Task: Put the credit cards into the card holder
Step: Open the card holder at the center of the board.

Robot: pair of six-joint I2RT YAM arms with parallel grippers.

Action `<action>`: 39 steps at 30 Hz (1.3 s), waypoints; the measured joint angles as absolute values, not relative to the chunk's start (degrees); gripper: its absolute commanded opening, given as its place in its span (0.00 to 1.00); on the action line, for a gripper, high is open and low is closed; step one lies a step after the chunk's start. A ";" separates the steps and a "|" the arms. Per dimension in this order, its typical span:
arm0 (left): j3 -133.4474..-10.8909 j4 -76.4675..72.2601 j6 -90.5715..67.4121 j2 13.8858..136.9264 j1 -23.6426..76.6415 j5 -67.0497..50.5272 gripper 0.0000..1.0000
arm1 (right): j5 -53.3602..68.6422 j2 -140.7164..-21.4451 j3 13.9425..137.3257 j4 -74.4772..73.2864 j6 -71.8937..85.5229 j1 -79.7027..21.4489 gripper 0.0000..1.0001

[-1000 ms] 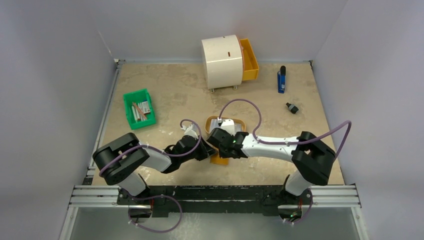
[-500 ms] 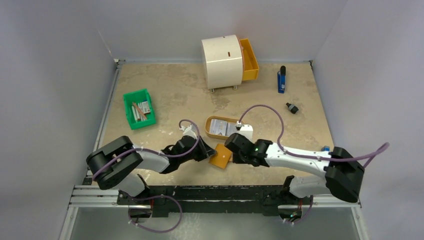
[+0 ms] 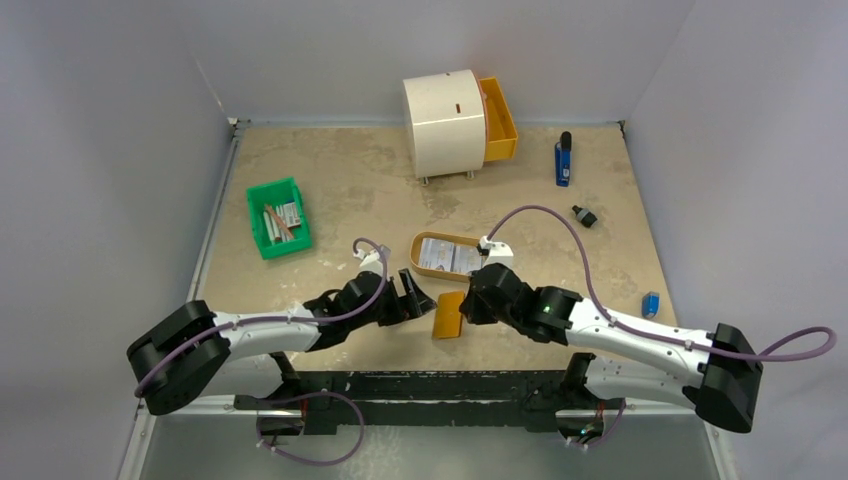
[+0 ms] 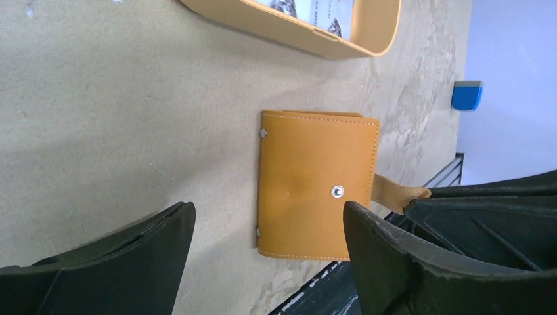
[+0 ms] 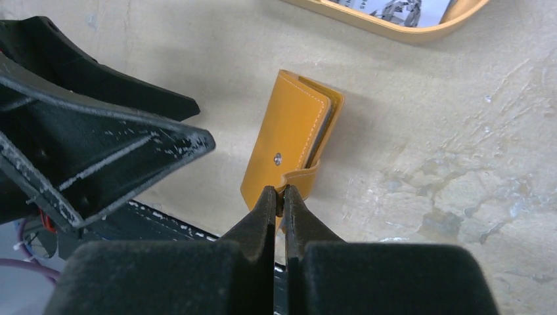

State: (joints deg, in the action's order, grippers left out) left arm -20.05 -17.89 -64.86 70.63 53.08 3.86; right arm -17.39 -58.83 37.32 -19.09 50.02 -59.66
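**Card holder held by its strap, cards waiting in the tray**

The small, flat, orange-tan leather-like card holder (image 3: 449,314) hangs folded above the beige stone-look surface (image 3: 350,200). It hangs just on the near side of the oval tan tray with a raised rim (image 3: 448,275), close to it but not touching. The thin, pale grey-white credit cards (image 3: 450,255) lie flat inside that tray; their count is not clear.

The right gripper (image 5: 280,191), on the tray's near side, is pinched tight on the card holder's closure strap (image 5: 301,178). The strap hangs free of the round snap stud (image 5: 278,157). The left gripper (image 3: 415,298), near and left of the tray, is still opening and holds nothing.

The card holder looks light and soft, so a pull on the strap probably drags it whole instead of opening it. The lower leaf likely needs pinning at the fold edge while the top leaf is lifted.

The cards look stiff, slick and hard to get under. A short edge, tipped up against the tray's rim, seems the best place to grip 1.
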 measured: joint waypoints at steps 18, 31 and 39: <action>-27.27 -15.27 -61.14 75.92 57.80 4.45 0.82 | -11.66 -55.83 34.59 -9.30 46.54 -59.61 0.00; -27.40 -12.97 -60.82 76.90 57.89 6.63 0.71 | -10.63 -55.61 32.82 -8.69 46.39 -59.61 0.00; -27.40 -11.57 -60.82 75.07 57.89 7.42 0.76 | -10.50 -54.94 32.45 -8.71 46.41 -59.61 0.00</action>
State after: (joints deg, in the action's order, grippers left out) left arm -27.40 -11.57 -60.82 75.07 57.89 7.42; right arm -10.50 -54.94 32.45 -8.71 46.41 -59.61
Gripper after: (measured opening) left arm 0.761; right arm 0.023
